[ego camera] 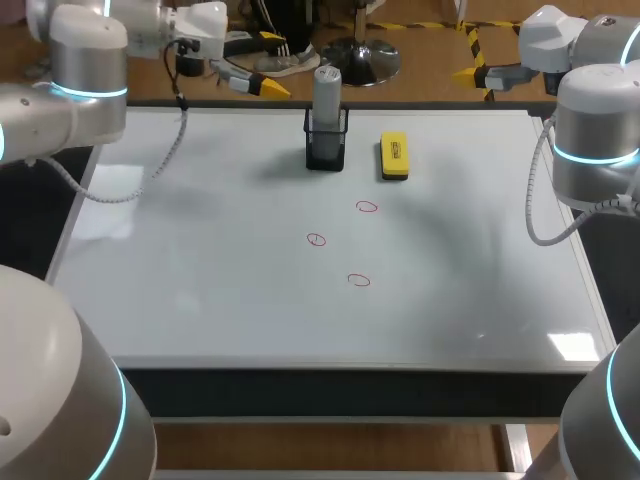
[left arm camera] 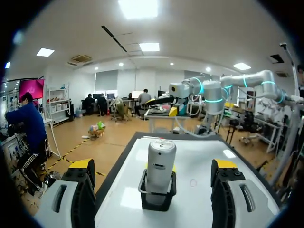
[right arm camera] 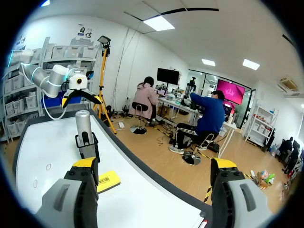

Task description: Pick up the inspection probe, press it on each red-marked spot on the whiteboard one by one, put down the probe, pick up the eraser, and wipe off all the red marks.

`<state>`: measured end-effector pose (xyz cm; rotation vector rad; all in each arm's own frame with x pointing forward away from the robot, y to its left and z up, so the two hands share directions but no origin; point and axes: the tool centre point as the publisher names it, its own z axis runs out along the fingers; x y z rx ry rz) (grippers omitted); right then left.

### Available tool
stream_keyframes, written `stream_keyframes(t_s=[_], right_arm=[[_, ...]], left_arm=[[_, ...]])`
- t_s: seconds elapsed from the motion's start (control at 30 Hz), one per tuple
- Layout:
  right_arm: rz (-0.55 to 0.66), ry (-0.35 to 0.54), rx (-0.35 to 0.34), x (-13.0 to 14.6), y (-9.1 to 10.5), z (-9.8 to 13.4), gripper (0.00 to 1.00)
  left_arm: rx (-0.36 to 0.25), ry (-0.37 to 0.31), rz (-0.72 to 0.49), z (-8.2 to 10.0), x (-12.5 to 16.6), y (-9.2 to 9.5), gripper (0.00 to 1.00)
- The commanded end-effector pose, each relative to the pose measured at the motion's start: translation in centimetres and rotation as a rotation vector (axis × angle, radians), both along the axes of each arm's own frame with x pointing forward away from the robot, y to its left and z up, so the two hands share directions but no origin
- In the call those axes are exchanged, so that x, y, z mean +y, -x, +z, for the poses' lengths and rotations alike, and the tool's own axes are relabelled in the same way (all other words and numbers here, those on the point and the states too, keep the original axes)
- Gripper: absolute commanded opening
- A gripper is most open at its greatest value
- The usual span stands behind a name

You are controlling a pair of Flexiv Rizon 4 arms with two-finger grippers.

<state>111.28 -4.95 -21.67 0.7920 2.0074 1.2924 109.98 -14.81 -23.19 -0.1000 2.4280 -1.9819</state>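
Observation:
The grey cylindrical probe [ego camera: 326, 92] stands upright in a black holder [ego camera: 326, 147] at the back middle of the whiteboard [ego camera: 200, 290]. The yellow eraser [ego camera: 394, 157] lies just right of it. Three red marks [ego camera: 366, 207] [ego camera: 316, 239] [ego camera: 358, 280] sit mid-board. My left gripper [ego camera: 272, 63] hangs open beyond the far edge, left of the probe. In the left wrist view the probe [left arm camera: 160, 159] stands ahead of the open left gripper [left arm camera: 154, 165], well clear of both fingers. My right gripper [ego camera: 475, 80] is open past the back right corner; its view shows the probe [right arm camera: 83, 127] and eraser [right arm camera: 108, 180].
The board's raised rim [ego camera: 340, 364] runs along the near edge. Both arm bases fill the near corners, and a grey cable [ego camera: 165, 160] from the left arm hangs over the board's back left.

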Motion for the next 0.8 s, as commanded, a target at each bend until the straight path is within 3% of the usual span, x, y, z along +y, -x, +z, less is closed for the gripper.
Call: stream_keyframes(t_s=[0.03,0.33,0.8], right_arm=[[0.001,0.0,0.001,0.0,0.0,0.0,1.0],[0.001,0.0,0.001,0.0,0.0,0.0,1.0],[0.001,0.0,0.001,0.0,0.0,0.0,1.0]], left_arm=[[0.002,0.011,0.003,-0.7,-1.1,0.1,1.0],[0.01,0.033,-0.008,-1.3,-3.0,1.1,1.0],[0.011,0.022,-0.054,-2.6,-5.4,0.4,1.0]])
